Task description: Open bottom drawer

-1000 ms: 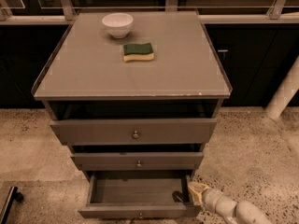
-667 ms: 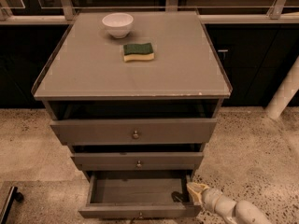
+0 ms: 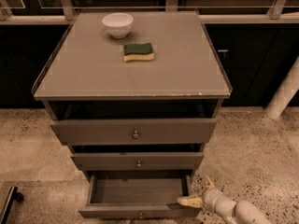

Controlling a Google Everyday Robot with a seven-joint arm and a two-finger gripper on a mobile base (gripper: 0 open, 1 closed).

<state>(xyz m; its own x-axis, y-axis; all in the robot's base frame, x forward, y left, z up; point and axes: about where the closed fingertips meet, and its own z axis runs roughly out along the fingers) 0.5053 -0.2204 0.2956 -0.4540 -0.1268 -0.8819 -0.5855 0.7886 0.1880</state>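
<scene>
The bottom drawer [image 3: 135, 212] of the grey-brown cabinet is pulled out, and its bare inside shows from above. Its small knob [image 3: 140, 214] sits at the front centre. My gripper [image 3: 198, 192] is low at the drawer's front right corner. It is open: one tan finger [image 3: 189, 201] lies along the top edge of the drawer front, the other [image 3: 208, 182] points up and away, outside the drawer. It holds nothing.
The middle drawer [image 3: 138, 160] and top drawer [image 3: 133, 130] stand slightly out. A white bowl [image 3: 117, 24] and a green-yellow sponge [image 3: 138, 52] lie on the cabinet top [image 3: 187, 73]. A white post [image 3: 285, 92] stands on the speckled floor at right. A dark object [image 3: 9, 202] is at lower left.
My gripper has opened wide at the drawer's front right corner. The drawer stays pulled out about the same amount.
</scene>
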